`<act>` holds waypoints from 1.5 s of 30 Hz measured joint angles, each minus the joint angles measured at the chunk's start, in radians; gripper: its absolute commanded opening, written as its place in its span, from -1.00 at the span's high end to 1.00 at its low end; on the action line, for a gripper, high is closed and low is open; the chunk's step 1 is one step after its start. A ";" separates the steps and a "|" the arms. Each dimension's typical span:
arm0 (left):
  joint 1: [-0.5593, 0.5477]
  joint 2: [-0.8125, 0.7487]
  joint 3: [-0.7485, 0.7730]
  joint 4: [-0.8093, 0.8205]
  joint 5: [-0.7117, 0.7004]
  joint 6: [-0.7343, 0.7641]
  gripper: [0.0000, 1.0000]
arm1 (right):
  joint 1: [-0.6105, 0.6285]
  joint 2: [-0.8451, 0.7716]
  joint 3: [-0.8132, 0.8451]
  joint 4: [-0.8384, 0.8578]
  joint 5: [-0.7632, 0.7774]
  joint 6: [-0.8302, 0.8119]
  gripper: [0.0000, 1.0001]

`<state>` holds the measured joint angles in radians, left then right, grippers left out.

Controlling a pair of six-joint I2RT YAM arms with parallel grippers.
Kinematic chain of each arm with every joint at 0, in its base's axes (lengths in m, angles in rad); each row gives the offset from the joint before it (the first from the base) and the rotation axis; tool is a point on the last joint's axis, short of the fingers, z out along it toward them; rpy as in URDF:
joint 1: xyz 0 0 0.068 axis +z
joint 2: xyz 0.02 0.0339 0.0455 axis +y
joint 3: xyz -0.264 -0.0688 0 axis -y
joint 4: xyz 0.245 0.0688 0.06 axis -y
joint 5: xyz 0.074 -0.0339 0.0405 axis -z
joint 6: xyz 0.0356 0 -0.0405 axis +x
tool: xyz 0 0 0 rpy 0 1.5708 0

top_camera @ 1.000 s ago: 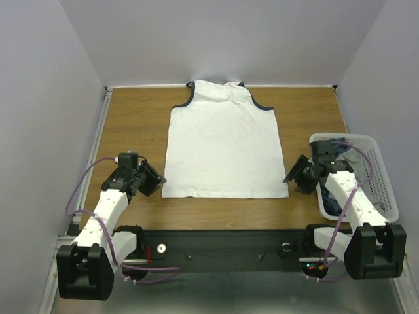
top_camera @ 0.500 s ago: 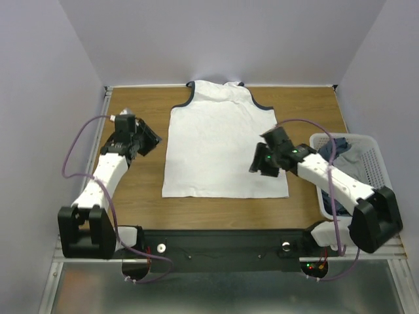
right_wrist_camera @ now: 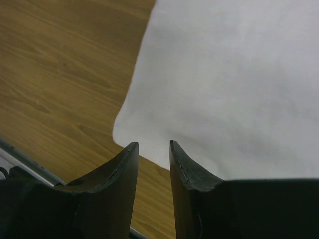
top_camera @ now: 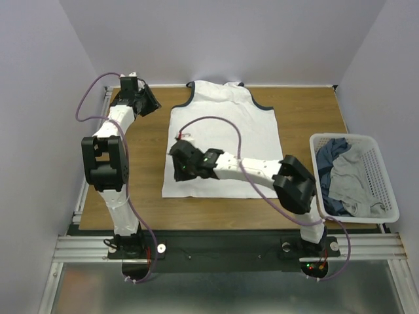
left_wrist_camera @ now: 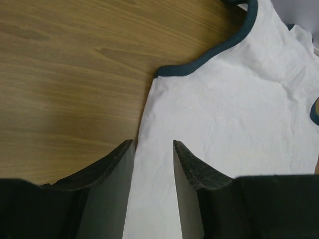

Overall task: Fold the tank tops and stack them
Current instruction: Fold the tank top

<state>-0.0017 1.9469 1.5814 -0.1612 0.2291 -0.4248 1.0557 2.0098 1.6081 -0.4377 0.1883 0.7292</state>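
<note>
A white tank top (top_camera: 222,140) with navy-edged neck and armholes lies flat, plain side up, on the table. My left gripper (top_camera: 153,104) is open at the far left, beside the top's left armhole. In the left wrist view the top's left side edge (left_wrist_camera: 149,107) runs between the open fingers (left_wrist_camera: 153,145), with the navy armhole edge (left_wrist_camera: 199,64) ahead. My right gripper (top_camera: 177,169) is open over the top's near left corner. In the right wrist view that corner (right_wrist_camera: 124,132) lies just ahead of the open fingers (right_wrist_camera: 152,145). A grey top (top_camera: 350,180) and a dark blue top (top_camera: 329,152) lie in the basket.
A white plastic mesh basket (top_camera: 387,183) stands at the right edge of the wooden table (top_camera: 131,176). The right arm stretches across the near part of the white top. Grey walls close in the left, far and right sides. A metal rail runs along the near edge.
The left arm swung from the near left of the table to the far left, by the armhole. The right arm swept from the basket across the top to its near left corner.
</note>
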 measured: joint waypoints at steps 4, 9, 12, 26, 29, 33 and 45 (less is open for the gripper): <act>0.051 -0.003 0.000 -0.015 0.004 0.006 0.05 | 0.077 0.122 0.098 0.000 0.008 -0.007 0.27; 0.104 -0.010 -0.004 -0.014 0.007 0.004 0.05 | 0.145 0.220 0.172 -0.008 0.031 -0.020 0.28; 0.110 -0.016 -0.011 -0.004 0.018 -0.001 0.06 | 0.162 0.257 0.217 -0.018 0.053 -0.026 0.28; 0.100 -0.027 -0.052 0.016 0.070 -0.011 0.07 | 0.194 0.373 0.362 -0.064 0.206 -0.056 0.28; 0.100 -0.027 -0.052 0.016 0.074 -0.012 0.07 | 0.208 0.376 0.363 -0.066 0.226 -0.057 0.28; 0.100 -0.027 -0.055 0.021 0.079 -0.018 0.09 | 0.223 0.376 0.359 -0.075 0.247 -0.055 0.57; 0.087 -0.114 -0.245 0.084 0.088 -0.079 0.13 | 0.242 0.187 0.064 -0.063 0.231 -0.015 0.99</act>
<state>0.0856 1.8332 1.3365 -0.0769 0.3172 -0.5034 1.2976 2.1963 1.6718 -0.5007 0.4194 0.7139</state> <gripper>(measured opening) 0.439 0.018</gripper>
